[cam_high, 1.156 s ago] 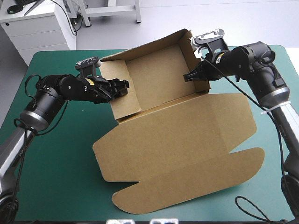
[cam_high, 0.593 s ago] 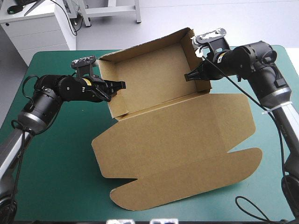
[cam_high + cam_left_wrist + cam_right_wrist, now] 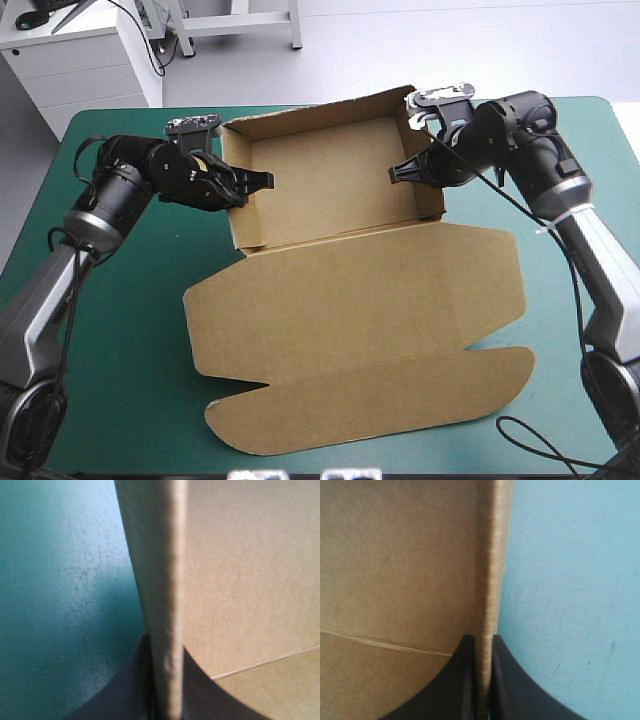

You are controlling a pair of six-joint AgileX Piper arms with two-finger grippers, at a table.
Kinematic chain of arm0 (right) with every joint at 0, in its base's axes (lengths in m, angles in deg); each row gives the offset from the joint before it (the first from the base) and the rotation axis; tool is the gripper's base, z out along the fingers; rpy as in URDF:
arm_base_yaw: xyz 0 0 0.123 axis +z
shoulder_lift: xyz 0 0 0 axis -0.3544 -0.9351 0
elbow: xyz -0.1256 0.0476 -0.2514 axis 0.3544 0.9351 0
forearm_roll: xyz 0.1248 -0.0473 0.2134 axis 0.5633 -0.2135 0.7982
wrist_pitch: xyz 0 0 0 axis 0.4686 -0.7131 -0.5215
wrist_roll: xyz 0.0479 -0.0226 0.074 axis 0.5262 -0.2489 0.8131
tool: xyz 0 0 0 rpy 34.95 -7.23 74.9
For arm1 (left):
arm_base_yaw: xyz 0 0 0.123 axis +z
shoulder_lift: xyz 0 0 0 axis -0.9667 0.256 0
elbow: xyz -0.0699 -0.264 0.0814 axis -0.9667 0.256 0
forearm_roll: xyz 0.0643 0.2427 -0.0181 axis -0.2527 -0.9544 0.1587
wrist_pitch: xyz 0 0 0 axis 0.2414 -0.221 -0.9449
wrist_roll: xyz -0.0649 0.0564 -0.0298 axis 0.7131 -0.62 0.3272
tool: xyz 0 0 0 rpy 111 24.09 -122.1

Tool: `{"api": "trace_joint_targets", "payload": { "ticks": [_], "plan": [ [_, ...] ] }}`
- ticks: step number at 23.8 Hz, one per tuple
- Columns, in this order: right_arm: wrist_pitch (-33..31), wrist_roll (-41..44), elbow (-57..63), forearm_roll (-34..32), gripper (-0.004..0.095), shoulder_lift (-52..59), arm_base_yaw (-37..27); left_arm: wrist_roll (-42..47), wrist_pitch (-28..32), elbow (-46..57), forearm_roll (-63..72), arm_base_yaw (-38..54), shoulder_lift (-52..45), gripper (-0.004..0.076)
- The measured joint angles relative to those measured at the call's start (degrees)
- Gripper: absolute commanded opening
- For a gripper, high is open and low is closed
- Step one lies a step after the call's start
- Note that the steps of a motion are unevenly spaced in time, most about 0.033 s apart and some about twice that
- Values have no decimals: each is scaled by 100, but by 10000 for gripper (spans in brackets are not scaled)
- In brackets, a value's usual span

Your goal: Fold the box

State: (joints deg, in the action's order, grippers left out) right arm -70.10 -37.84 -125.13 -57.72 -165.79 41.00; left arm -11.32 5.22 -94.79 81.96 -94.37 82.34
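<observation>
The box (image 3: pixel 350 300) is held in the air above the teal-green cover (image 3: pixel 110 330) as an open tray, its lid laid flat. Its left wall is pinched by the left gripper (image 3: pixel 265 180) and its right wall by the right gripper (image 3: pixel 395 174), the fingers all but closed on the board.

One brown box (image 3: pixel 350 300), apparently a single sheet; one left gripper (image 3: pixel 262 181), one right gripper (image 3: pixel 395 174); one teal-green cover (image 3: pixel 130 380).
</observation>
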Motion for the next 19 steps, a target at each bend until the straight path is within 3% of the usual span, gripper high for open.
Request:
{"api": "trace_joint_targets", "payload": {
  "ticks": [14, 19],
  "plan": [
    [-357, 231, 5, 2, -14, -1468, 0, 52, -962, -596, -230, 0, 1734, -8],
    [-266, 237, -31, 16, -14, -1657, 0, 89, -1032, -727, -406, -24, 1979, -8]
  ]
}}
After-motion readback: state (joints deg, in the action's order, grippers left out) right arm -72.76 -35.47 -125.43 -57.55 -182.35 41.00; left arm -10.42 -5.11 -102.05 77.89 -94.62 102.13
